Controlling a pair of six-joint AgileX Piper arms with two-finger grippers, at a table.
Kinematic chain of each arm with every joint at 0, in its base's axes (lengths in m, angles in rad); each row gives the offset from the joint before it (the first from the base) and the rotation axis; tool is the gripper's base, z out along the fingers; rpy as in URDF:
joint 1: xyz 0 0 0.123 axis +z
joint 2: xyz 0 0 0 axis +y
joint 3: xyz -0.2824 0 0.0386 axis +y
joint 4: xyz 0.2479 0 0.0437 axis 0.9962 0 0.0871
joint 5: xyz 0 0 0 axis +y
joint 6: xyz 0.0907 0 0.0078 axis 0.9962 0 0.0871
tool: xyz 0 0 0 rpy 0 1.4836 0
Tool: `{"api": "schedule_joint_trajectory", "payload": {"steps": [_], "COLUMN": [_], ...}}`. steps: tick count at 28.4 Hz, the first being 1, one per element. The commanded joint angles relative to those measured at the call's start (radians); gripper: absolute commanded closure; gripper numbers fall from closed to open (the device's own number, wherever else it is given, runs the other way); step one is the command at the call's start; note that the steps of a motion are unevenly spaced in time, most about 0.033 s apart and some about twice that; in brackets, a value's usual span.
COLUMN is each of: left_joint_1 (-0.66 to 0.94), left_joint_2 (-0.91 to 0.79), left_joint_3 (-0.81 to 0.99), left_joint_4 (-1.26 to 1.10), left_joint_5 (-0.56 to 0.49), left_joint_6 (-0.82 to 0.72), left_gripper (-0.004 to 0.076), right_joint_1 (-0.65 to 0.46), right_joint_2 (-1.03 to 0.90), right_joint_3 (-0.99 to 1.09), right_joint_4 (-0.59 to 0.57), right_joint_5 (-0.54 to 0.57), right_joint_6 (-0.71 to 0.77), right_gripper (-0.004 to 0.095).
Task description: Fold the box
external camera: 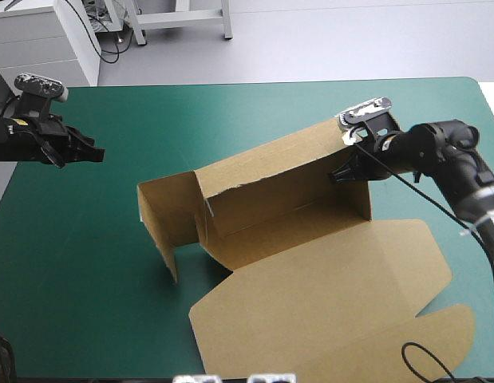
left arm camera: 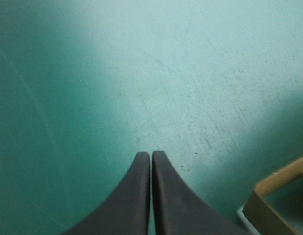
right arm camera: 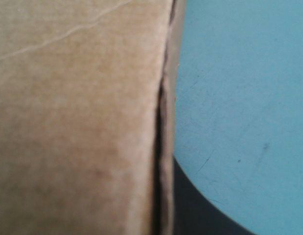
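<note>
High view: the brown box (external camera: 310, 279) sits in the middle of the counter (external camera: 231, 112), rear wall raised, lid flat. My right claw (external camera: 348, 170) pinches that wall's right end. My left claw (external camera: 91, 153) is closed, empty, well apart. The board looks light, stiff and easily creased, so I'd grip near edges.

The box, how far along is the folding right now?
Partway. Done: the box has its long back wall standing and its left end flap bent forward. In hand: the right pincer is clamped on that wall's right end. Left: no near wall is up, the lid panel lies flat on the teal-green cover, and the left pincer hangs shut and empty off to the left.
</note>
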Motion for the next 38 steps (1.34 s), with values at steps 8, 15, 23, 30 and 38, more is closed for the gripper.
{"api": "schedule_joint_trajectory", "payload": {"steps": [8,15,23,30,38], "left_joint_1": [0.001,0.001,0.001,0.001,-0.002], "left_joint_2": [-0.029,-0.029,-0.029,-0.029,-0.029], "left_joint_3": [-0.008,-0.008,-0.008,-0.008,-0.008], "left_joint_4": [-0.04,-0.044,-0.044,-0.044,0.034], "left_joint_5": [-0.04,-0.028,-0.021,-0.014,-0.074], "left_joint_6": [0.001,0.001,0.001,0.001,-0.064], "left_gripper": [0.0731,0.0731,0.0731,0.0731,0.0731], "right_joint_1": [0.002,0.002,0.002,0.002,0.002], "right_joint_2": [0.348,0.474,0.518,0.506,0.424], "right_joint_3": [-0.383,-0.564,-0.602,-0.652,-0.72], "right_joint_4": [0.066,0.084,0.073,0.065,0.026], "right_joint_5": [0.199,0.251,0.224,0.249,0.261], "right_joint_6": [0.101,0.105,0.1,0.045,0.045], "right_gripper": [0.0927,0.0927,0.0726,0.0174,0.0153]}}
